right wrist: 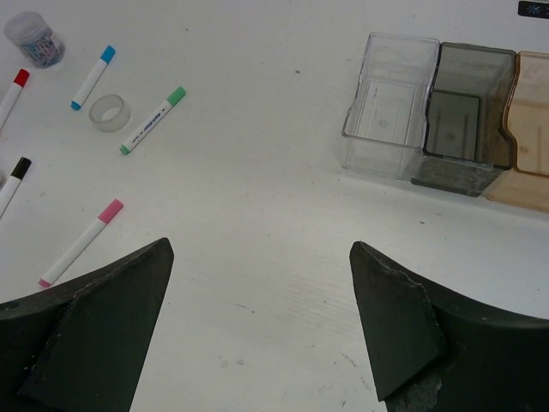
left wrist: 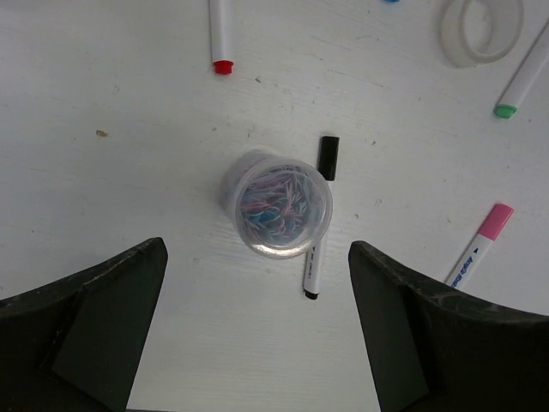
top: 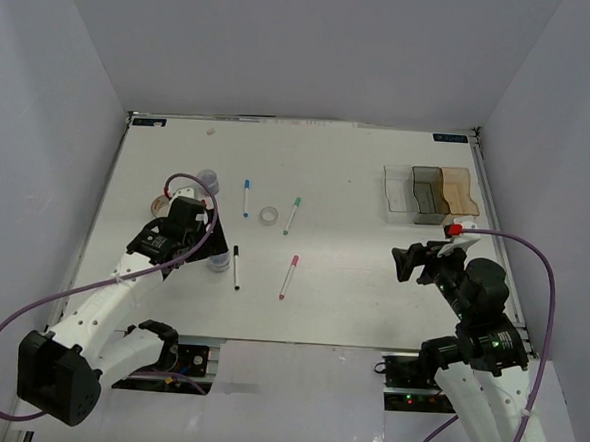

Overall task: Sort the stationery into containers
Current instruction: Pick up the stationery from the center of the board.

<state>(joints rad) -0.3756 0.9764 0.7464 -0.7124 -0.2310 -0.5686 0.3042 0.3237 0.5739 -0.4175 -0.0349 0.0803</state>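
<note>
Writing: small print on pink-capped white marker pen (left wrist: 473, 257) barrel; unreadable
Left gripper (left wrist: 257, 257): jaws wide apart, empty; pointing straight down over small clear round jar of coloured strands (left wrist: 274, 202); black-capped white pen (left wrist: 315, 262) just beside jar, 3 o'clock
Right gripper (right wrist: 262, 249): jaws spread, empty; angled down; row of clear, smoky grey, amber plastic bins (right wrist: 377, 159) at 1 o'clock

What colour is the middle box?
The middle box is smoky grey, clearest in the right wrist view.
</note>
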